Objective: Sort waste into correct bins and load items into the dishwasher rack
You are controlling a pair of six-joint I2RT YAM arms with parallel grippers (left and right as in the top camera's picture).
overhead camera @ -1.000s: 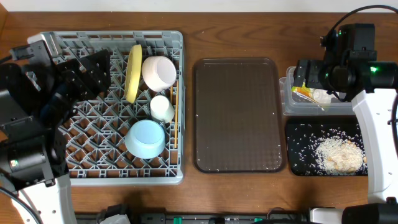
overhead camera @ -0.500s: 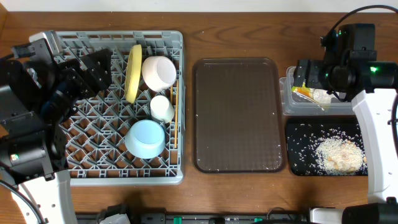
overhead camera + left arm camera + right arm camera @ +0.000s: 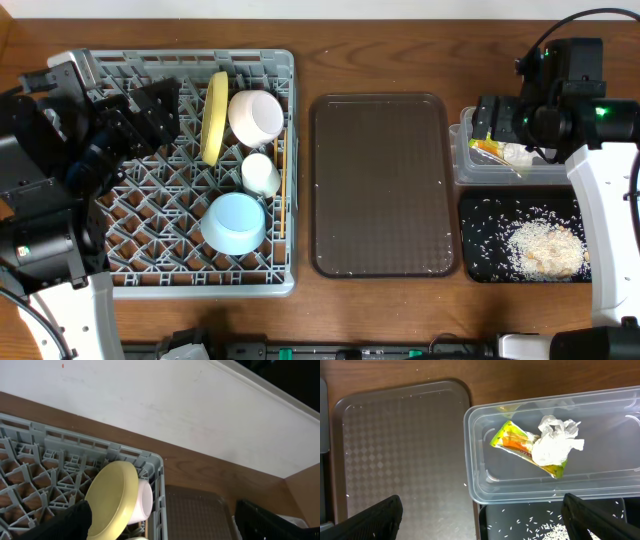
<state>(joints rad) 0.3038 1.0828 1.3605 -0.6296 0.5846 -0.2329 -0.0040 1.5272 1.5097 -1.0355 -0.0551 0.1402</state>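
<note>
the left gripper (image 3: 162, 507) hangs over the back left part of the dishwasher rack (image 3: 170, 232), jaws spread wide and holding nothing. the right gripper (image 3: 481, 501) hovers above the clear tub (image 3: 485, 485), also spread wide and empty.

everything named in the task appears to sit where it belongs. in the rack, the yellow plate (image 3: 214, 118) stands on edge, with the white bowl (image 3: 256, 117) just beside it, the small cup (image 3: 261, 173) in front of that bowl and the blue bowl (image 3: 235, 222) nearest the front. the chopsticks (image 3: 281, 190) lie along the rack's right side, their long axis running back to front. the snack wrapper (image 3: 512, 442) and the tissue (image 3: 552, 442) lie touching inside the tub. the rice (image 3: 545, 248) is heaped in the black tray (image 3: 480, 272), just in front of the tub.

the relation that matters next is the brown tray (image 3: 380, 185) between the 2 arms. a few stray grains show along its edges, too small to count. it lies just beside the right gripper, on that gripper's left, and well apart from the left gripper, with the rack's loaded side between them. so the right arm looks the likelier one for any last pickup; otherwise both seem free to withdraw.
</note>
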